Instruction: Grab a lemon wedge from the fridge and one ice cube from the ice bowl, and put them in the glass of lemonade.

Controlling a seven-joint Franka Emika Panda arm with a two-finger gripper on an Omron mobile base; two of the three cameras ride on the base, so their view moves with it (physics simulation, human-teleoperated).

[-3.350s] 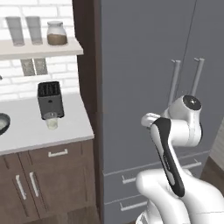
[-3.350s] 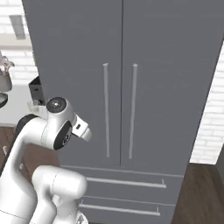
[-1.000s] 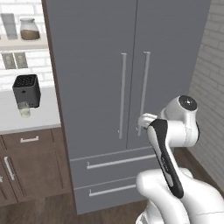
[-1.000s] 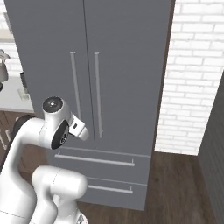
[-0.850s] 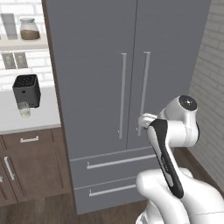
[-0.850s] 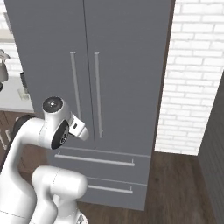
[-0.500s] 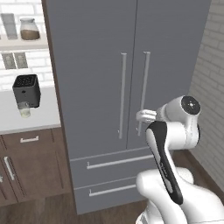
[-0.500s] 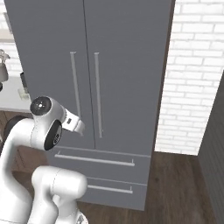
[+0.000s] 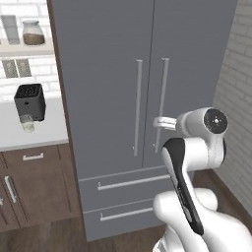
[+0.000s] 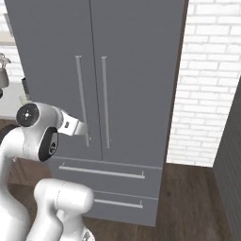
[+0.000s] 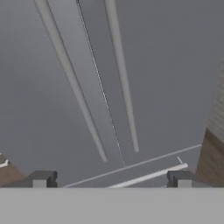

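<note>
The fridge [image 9: 142, 98] stands shut, both doors flush, its two thin silver handles [image 11: 122, 83] running side by side at the centre seam. The gripper [image 11: 111, 180] faces the doors with its jaws spread wide and nothing between them; it seems to hover just short of the handles, though contact is hard to judge. In the left base view, a black toaster [image 9: 30, 101] sits at nine o'clock with the glass of lemonade [image 9: 28, 125] just before it.

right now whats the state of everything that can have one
fridge: both doors shut, both drawers shut
gripper: fingers wide open, holding nothing, aimed at the fridge door handles
glass of lemonade: upright on the counter by the black toaster
</note>
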